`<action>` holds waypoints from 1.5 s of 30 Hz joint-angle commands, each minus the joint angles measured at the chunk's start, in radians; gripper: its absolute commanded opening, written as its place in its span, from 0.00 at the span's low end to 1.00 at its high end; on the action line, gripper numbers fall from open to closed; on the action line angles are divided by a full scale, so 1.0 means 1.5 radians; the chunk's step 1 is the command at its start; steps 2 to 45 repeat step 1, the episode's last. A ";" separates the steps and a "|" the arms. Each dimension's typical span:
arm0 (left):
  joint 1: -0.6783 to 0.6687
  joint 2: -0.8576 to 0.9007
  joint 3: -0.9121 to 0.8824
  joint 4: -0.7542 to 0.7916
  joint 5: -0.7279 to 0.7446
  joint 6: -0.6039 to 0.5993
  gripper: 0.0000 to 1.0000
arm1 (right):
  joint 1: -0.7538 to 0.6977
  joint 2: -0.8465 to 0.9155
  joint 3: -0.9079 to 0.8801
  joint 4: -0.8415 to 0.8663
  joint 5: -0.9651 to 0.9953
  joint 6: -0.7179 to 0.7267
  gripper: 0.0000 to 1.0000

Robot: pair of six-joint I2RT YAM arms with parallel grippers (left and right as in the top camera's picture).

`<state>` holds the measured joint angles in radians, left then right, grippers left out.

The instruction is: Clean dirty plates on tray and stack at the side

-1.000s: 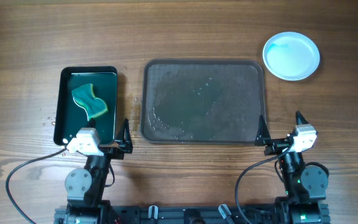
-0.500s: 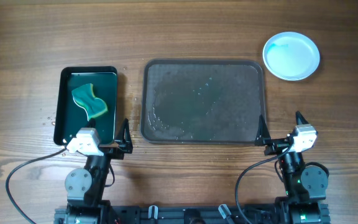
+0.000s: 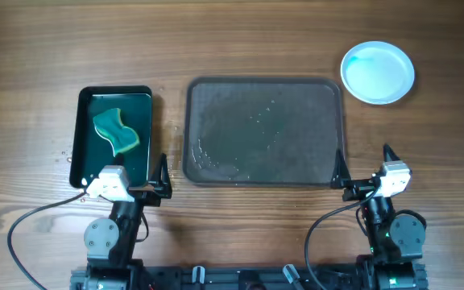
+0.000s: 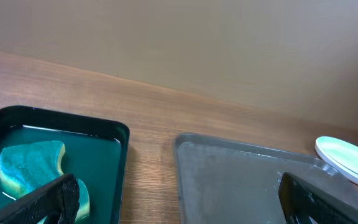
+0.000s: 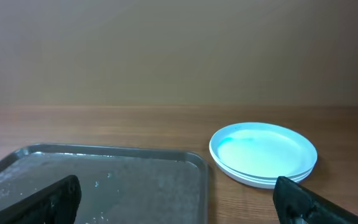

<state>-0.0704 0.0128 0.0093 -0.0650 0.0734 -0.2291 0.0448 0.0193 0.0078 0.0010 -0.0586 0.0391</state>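
Grey wet tray (image 3: 264,133), round white plates (image 3: 377,72) stacked, left claw (image 4: 182,202), right claw (image 5: 179,202) spread

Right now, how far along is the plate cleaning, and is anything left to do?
It looks finished. Done: the tray holds no plates, only wet streaks. The plates sit stacked on the table beyond its far right corner. The sponge lies in the small black tray. In hand: nothing; the left gripper and right gripper are open and empty. Left: nothing visible, though the stack's count is unclear.
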 commanded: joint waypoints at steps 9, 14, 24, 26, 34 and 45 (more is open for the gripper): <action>-0.003 -0.005 -0.003 -0.005 0.003 0.009 1.00 | 0.002 -0.005 -0.002 0.001 0.009 -0.008 1.00; -0.003 -0.005 -0.003 -0.005 0.003 0.009 1.00 | 0.002 -0.005 -0.002 0.001 0.009 -0.008 1.00; -0.003 -0.005 -0.003 -0.005 0.003 0.009 1.00 | 0.002 -0.005 -0.002 0.001 0.009 -0.008 1.00; -0.003 -0.005 -0.003 -0.005 0.003 0.009 1.00 | 0.002 -0.005 -0.002 0.001 0.009 -0.008 1.00; -0.003 -0.005 -0.003 -0.005 0.003 0.009 1.00 | 0.002 -0.005 -0.002 0.001 0.009 -0.008 1.00; -0.003 -0.005 -0.003 -0.005 0.003 0.009 1.00 | 0.002 -0.005 -0.002 0.001 0.009 -0.008 1.00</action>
